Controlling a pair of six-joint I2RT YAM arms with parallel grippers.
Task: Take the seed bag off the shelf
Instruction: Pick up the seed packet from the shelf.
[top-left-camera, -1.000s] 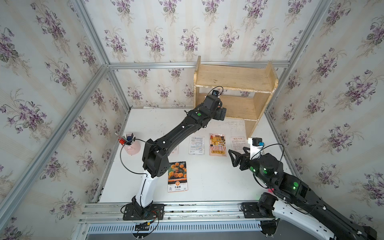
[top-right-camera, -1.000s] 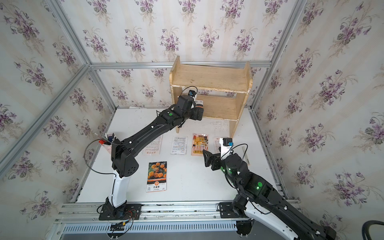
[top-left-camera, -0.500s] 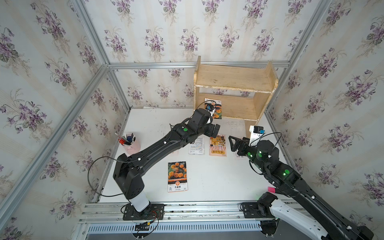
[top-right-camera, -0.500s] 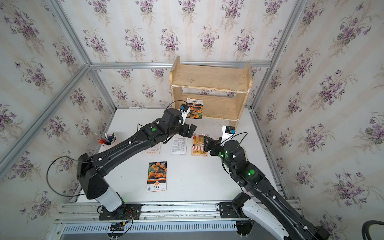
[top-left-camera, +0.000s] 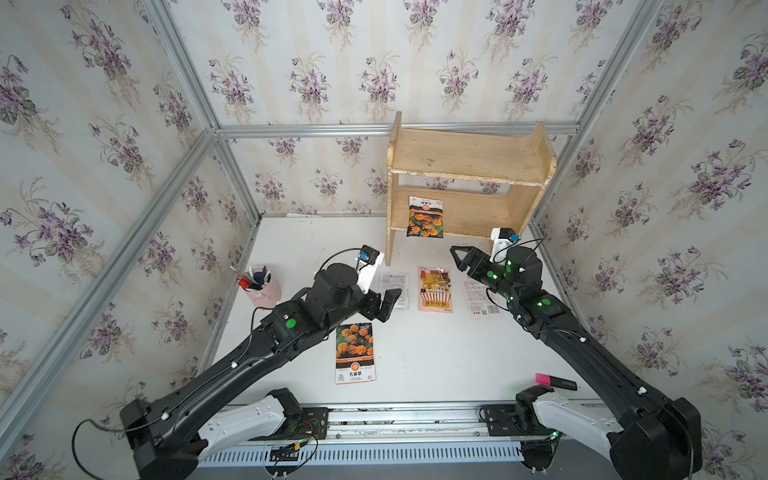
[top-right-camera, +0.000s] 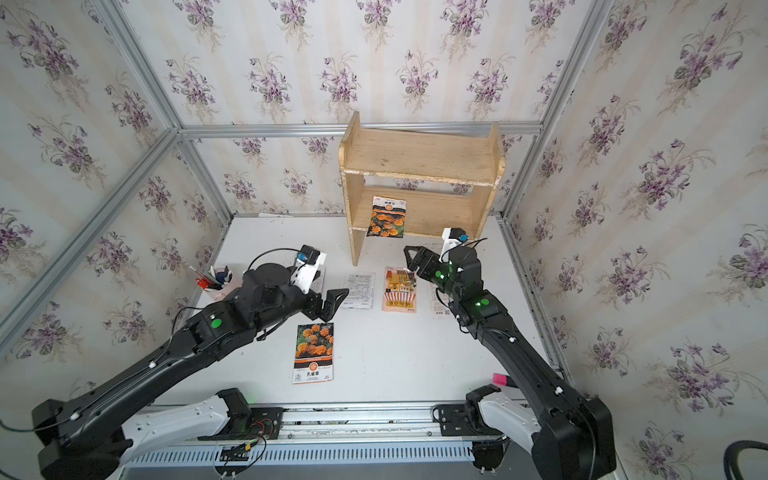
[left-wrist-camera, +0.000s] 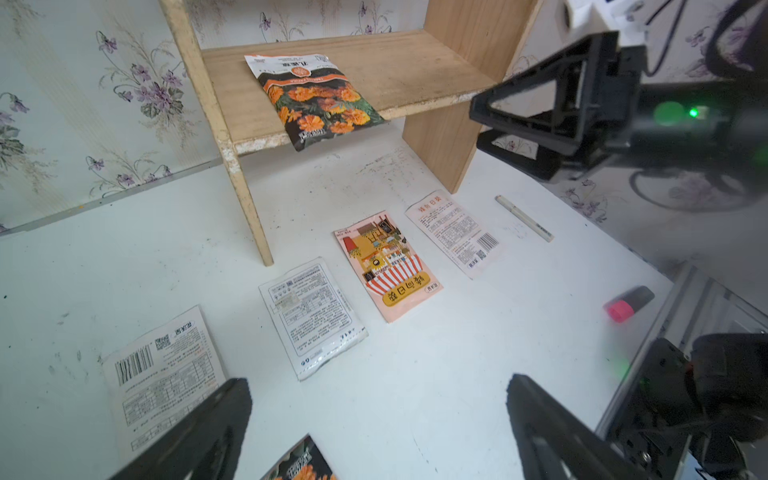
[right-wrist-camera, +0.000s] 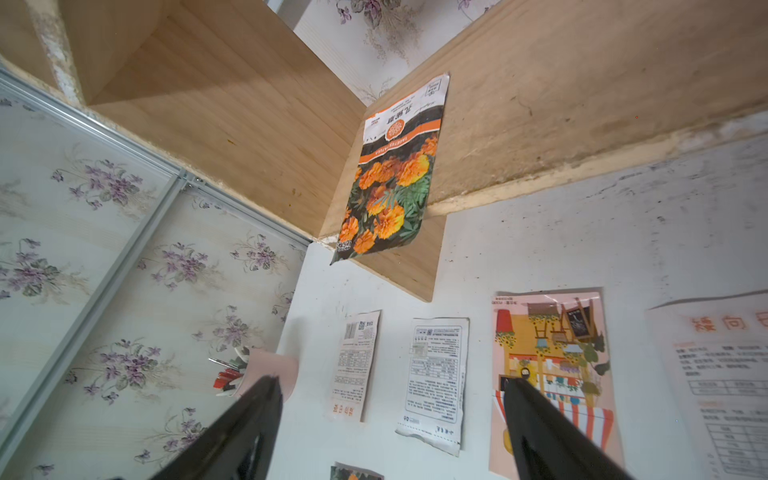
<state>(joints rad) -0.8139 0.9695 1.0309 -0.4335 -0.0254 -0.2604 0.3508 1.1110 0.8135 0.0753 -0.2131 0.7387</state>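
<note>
The seed bag (top-left-camera: 424, 217), dark with orange marigolds, lies flat on the lower board of the pale wooden shelf (top-left-camera: 469, 153), and its near end hangs over the front edge. Both top views show it (top-right-camera: 386, 217), as do both wrist views (left-wrist-camera: 318, 99) (right-wrist-camera: 392, 174). My right gripper (top-left-camera: 457, 253) is open over the table, in front of the shelf and right of the bag, with nothing between its fingers (right-wrist-camera: 390, 381). My left gripper (top-left-camera: 390, 303) is open and empty, high over the table and well short of the shelf (left-wrist-camera: 376, 380).
Several seed packets lie flat on the white table: a marigold one (top-left-camera: 354, 353), a pink one (top-left-camera: 435, 289) and white ones (top-left-camera: 395, 289) (top-left-camera: 480, 297). A pink pen cup (top-left-camera: 259, 284) stands at the left wall. A pink highlighter (top-left-camera: 555, 380) and a white pen (left-wrist-camera: 523, 218) lie at the right.
My left arm has drawn back from the shelf toward the front left, uncovering the bag on the lower board. The right gripper has moved forward toward the shelf.
</note>
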